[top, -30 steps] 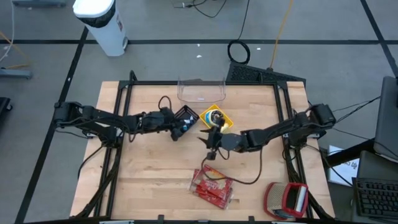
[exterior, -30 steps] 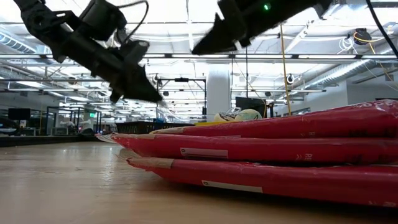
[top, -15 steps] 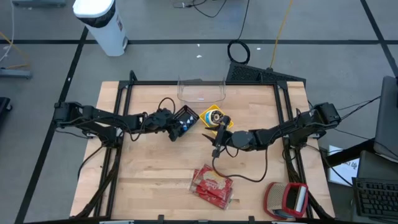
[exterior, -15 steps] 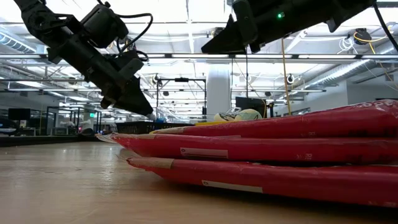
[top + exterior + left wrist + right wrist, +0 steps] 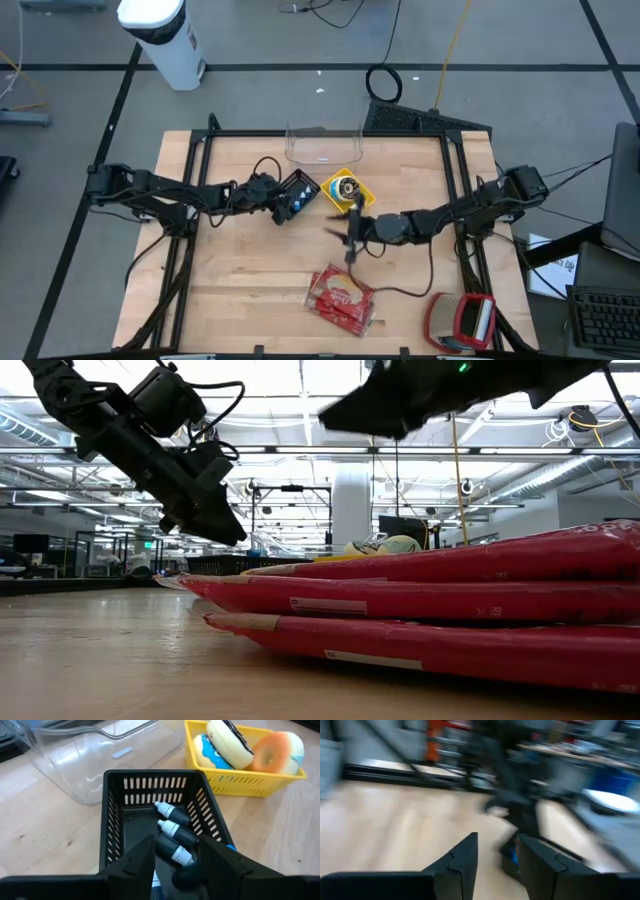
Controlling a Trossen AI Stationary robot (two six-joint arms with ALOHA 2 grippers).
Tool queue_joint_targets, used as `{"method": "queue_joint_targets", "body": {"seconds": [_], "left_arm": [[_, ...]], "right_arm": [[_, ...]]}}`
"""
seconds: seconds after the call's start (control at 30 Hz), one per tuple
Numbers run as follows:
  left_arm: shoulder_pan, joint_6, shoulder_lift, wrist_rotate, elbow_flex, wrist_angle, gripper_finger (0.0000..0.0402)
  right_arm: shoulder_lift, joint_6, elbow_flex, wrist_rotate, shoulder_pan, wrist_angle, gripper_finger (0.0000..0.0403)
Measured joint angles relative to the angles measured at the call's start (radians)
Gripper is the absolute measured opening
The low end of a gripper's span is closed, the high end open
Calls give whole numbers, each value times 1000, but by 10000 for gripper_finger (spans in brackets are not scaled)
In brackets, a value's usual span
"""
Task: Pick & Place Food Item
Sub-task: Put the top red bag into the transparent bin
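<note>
On the wooden surface, a red food packet is seen near the front edge. Farther back, a clear tub, a yellow basket of donuts and a black basket of small bottles are set. The left gripper is held partly open over the bottles, gripping nothing. The right gripper is held partly open above the surface, empty.

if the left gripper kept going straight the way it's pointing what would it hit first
Most likely the small dark bottles lying in the black basket. The left gripper stands over the basket's near edge, tilted down into it, fingers apart. Depth is hard to judge, so it might meet the basket floor first.
</note>
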Motion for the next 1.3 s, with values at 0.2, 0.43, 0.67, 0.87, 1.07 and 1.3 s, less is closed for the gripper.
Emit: {"method": "queue_joint_targets", "body": {"seconds": [0.2, 0.43, 0.67, 0.87, 1.07, 1.3], "left_arm": [[0, 0, 0, 0, 0, 0, 152], [0, -1, 0, 1, 0, 1, 152], [0, -18, 0, 1, 0, 1, 152], [0, -40, 0, 2, 0, 0, 152], [0, -77, 0, 3, 0, 0, 152], [0, -111, 0, 3, 0, 0, 152]], "right_arm": [[0, 46, 0, -173, 76, -21, 146], [0, 177, 31, -232, 239, -287, 241], [1, 242, 37, -82, 430, -384, 253], [9, 339, 37, 49, 548, -491, 228], [60, 223, 37, 136, 596, -572, 220], [149, 75, 37, 145, 576, -597, 220]]}}
